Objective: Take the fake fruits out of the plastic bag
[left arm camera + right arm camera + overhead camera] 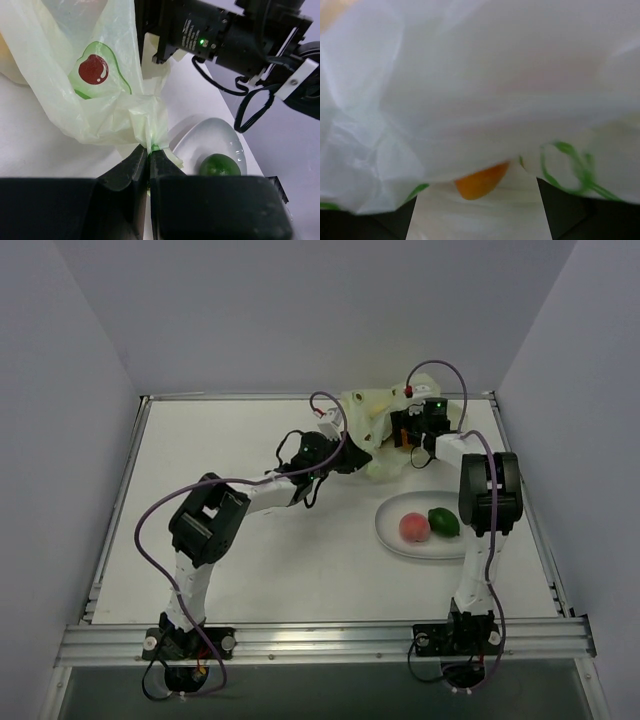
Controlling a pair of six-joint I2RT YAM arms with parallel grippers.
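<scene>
The pale yellow-green plastic bag (372,425) lies crumpled at the back of the table. My left gripper (354,456) is at its near-left edge and is shut on a twisted fold of the bag (149,146); the bag's avocado print (95,70) hangs above it. My right gripper (408,432) is pushed into the bag from the right, its jaws open (477,220) with bag film (470,90) draped over them. An orange-red fruit (480,182) peeks out under the film, between and beyond the fingers. A pink peach (414,528) and a green oval fruit (443,521) lie on the plate.
The oval pale grey plate (392,512) sits near-right of the bag, below the right arm's forearm. In the left wrist view the plate (200,132) with the green fruit (220,166) lies just right of my fingers. The right wrist (225,35) is close above.
</scene>
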